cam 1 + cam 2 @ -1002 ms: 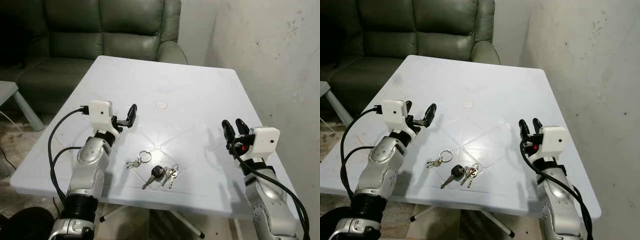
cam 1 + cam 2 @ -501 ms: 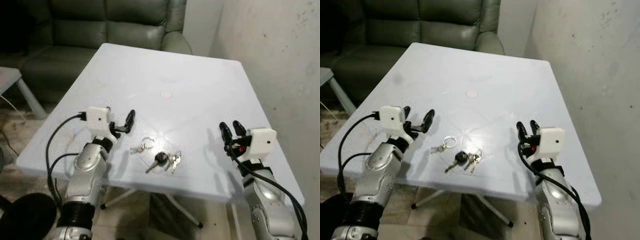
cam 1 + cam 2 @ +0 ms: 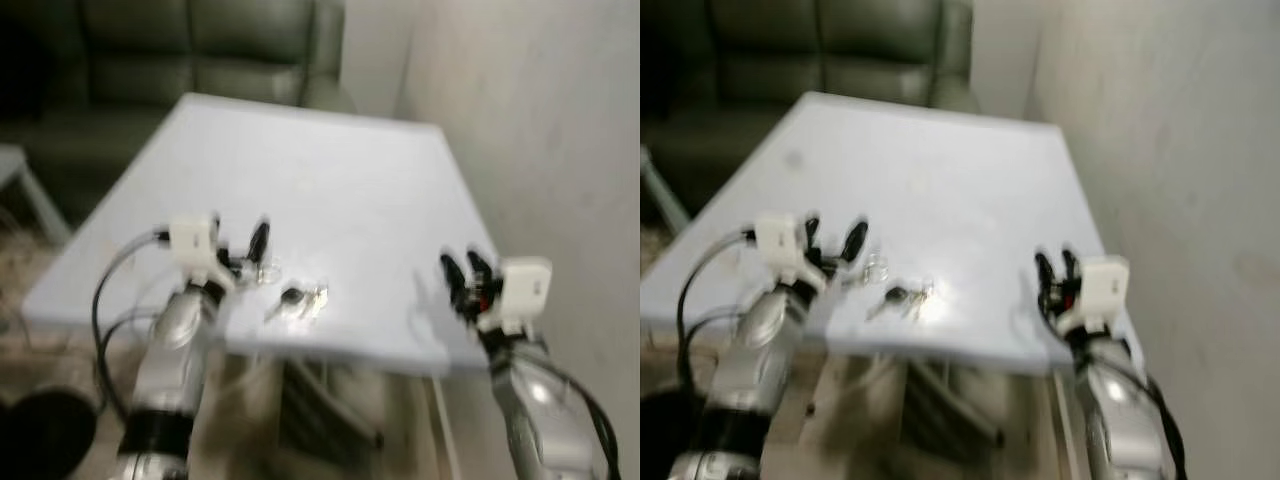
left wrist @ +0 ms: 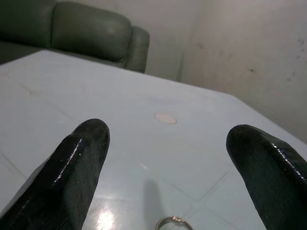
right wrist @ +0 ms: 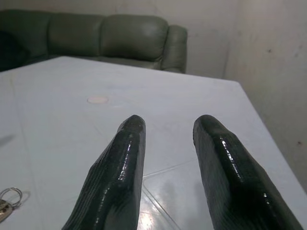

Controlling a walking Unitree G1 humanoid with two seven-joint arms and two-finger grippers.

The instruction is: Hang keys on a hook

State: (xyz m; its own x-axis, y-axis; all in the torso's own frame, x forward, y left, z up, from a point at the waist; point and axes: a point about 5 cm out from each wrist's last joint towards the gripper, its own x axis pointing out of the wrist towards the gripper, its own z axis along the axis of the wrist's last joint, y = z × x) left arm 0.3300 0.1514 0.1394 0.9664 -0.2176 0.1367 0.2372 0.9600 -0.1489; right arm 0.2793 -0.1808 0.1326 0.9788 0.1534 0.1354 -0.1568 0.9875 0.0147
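From my station the head views are smeared with blur, so I read them with care. On the left, my left gripper [image 3: 251,243] hovers over the near-left part of the white worktop [image 3: 330,190], and its fingers [image 4: 79,167] stand wide apart, released, with nothing between them. In the left wrist view a silver key ring [image 4: 172,223] lies on the worktop below that gap.

Moving right, the keys [image 3: 297,301] lie flat on the worktop close to its near edge, between my two arms and nearer the left one. They look like a dark-headed key with paler keys beside it. The bunch seems to stretch left to right, roughly along the near edge, but the blur hides which way the blades point.

On the right, my right gripper [image 3: 465,277] is raised over the near-right corner of the worktop, well apart from the keys. Its fingers [image 5: 120,163] point away from me with a narrow gap between them, holding nothing.

A dark green sofa [image 3: 190,50] stands beyond the far edge of the worktop, and a pale wall [image 3: 540,130] runs along the right.
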